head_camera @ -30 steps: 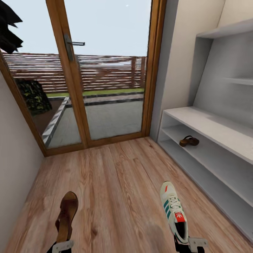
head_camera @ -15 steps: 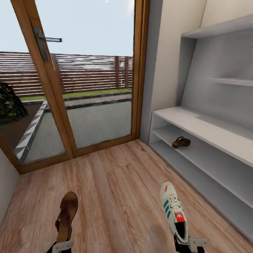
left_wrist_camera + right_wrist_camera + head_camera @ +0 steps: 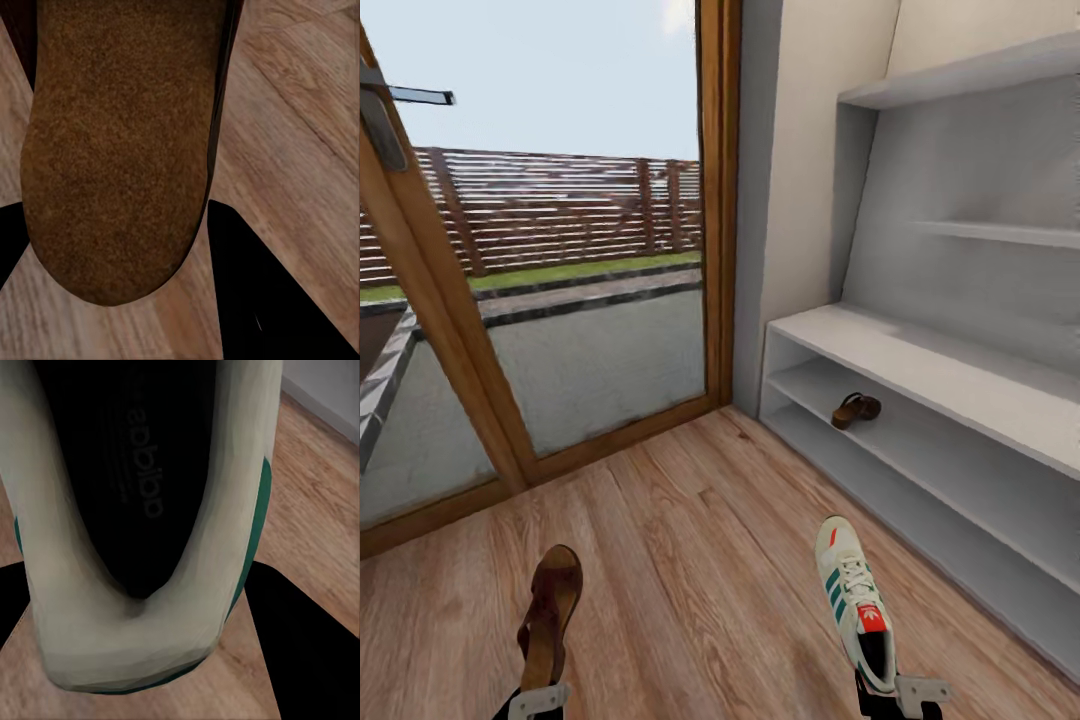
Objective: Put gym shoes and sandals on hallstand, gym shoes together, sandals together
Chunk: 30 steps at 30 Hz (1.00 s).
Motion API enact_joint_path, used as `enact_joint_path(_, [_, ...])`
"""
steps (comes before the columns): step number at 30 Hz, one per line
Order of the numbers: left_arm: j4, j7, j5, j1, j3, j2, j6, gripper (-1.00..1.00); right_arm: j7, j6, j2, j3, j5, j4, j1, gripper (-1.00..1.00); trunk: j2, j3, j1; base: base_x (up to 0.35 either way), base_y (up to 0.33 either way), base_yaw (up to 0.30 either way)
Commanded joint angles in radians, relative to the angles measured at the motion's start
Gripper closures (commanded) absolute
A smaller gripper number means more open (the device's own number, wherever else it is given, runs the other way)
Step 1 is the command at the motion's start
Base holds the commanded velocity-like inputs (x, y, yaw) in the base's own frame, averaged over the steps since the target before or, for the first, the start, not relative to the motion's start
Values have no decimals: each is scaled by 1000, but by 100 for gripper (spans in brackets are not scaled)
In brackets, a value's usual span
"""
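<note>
Held by the heel above the corridor floor (image 3: 690, 540), the stiff gym shoe (image 3: 857, 600) in the right pincer (image 3: 905, 695) and the thin, bendy sandal (image 3: 550, 615) in the left pincer (image 3: 538, 700) look light, with another sandal (image 3: 856, 409) on the hallstand (image 3: 920, 360)

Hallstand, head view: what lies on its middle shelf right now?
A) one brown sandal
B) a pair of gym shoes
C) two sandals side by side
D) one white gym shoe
A: a single brown sandal lies on the hallstand shelf below the bench top, with nothing beside it.
</note>
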Motion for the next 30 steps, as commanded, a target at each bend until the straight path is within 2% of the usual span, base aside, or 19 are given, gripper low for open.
enact_joint_path(1, [0, -8, -8, -1, 9, -1, -2, 100, -4, -3, 0, 0, 4, 1, -1, 100, 0, -1, 0, 276, 241, -279])
enact_joint_path(18, [0, -10, -9, -1, 9, 0, -1, 100, -4, -3, 0, 0, 4, 1, -1, 100, 0, -1, 0, 250, 223, -279])
enact_joint_path(30, [1, -10, -8, -1, 9, 1, -1, 100, -4, -3, 0, 0, 4, 1, -1, 100, 0, -1, 0, 103, 191, -279])
